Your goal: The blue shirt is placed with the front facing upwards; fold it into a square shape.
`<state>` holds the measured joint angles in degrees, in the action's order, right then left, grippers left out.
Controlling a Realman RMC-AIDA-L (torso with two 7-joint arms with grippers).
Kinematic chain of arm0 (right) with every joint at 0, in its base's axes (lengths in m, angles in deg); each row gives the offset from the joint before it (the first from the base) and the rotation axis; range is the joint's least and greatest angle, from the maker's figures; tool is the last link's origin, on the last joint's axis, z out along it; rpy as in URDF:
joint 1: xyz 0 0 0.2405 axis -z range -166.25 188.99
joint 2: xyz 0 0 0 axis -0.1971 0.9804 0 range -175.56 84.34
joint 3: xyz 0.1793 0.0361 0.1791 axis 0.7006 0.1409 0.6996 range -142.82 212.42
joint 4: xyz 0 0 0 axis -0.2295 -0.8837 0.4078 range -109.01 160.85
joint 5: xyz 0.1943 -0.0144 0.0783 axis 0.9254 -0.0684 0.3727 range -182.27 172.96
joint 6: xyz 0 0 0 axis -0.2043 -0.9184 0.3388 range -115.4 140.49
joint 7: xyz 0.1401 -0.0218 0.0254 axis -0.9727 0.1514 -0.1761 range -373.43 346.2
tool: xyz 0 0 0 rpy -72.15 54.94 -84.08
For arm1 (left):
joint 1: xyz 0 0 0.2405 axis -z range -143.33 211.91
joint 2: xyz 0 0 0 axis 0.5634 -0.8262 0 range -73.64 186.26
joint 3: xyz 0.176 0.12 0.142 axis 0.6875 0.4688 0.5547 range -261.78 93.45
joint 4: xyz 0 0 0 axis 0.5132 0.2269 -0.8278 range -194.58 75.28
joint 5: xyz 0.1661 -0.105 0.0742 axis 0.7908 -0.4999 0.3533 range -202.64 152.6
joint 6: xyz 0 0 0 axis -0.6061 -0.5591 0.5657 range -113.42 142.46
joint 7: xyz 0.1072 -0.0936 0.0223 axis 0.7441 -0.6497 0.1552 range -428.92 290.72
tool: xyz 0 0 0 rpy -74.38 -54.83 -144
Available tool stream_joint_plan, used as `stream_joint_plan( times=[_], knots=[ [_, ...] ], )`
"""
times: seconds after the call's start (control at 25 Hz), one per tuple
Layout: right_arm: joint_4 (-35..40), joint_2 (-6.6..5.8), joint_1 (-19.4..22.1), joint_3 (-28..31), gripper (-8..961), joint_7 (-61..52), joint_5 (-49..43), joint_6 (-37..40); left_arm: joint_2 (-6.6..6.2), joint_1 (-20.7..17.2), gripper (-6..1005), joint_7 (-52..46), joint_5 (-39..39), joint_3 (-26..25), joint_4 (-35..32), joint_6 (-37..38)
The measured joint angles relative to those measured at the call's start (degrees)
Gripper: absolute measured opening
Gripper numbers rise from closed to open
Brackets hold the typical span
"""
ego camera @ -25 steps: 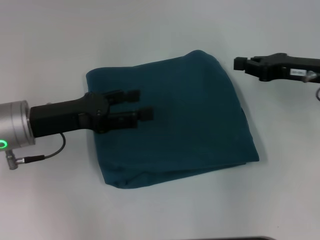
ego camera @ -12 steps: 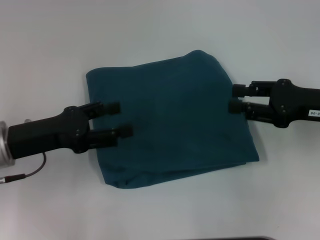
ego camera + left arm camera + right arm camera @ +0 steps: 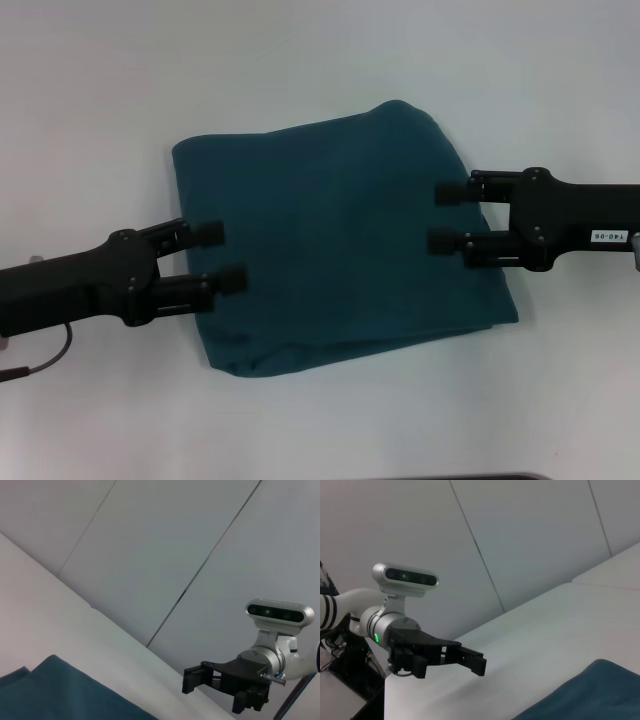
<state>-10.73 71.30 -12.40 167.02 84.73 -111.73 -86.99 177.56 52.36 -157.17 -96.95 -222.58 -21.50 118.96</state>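
While the blue shirt (image 3: 340,240) lies folded, left gripper (image 3: 220,257) and right gripper (image 3: 446,217) flank it, parted.

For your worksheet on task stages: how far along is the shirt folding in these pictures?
Done: the dark teal-blue cotton shirt already lies folded into a roughly square packet on the white table. In hand: nothing is gripped; the left gripper and right gripper are open over its side edges. Left: perhaps only tidying the uneven near edge.

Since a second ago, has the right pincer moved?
Yes. The right pincer came in from beyond the shirt and is now over its right edge, open.
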Motion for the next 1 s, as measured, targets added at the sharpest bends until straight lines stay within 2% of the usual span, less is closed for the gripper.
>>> stream_joint_plan(
  times=[0.16, 1.0],
  knots=[
    [0.00, 0.13, -0.25, -0.35, 766, -0.20, -0.07, 0.50, -0.03, -0.38, 904, -0.02, -0.02, -0.02, 0.05, 0.06],
    [0.00, 1.16, -2.63, -0.39, 753, -0.71, -3.61, 4.94, 0.51, 0.60, 903, 0.48, 0.13, 0.05, 0.03, -2.37]
  ],
)
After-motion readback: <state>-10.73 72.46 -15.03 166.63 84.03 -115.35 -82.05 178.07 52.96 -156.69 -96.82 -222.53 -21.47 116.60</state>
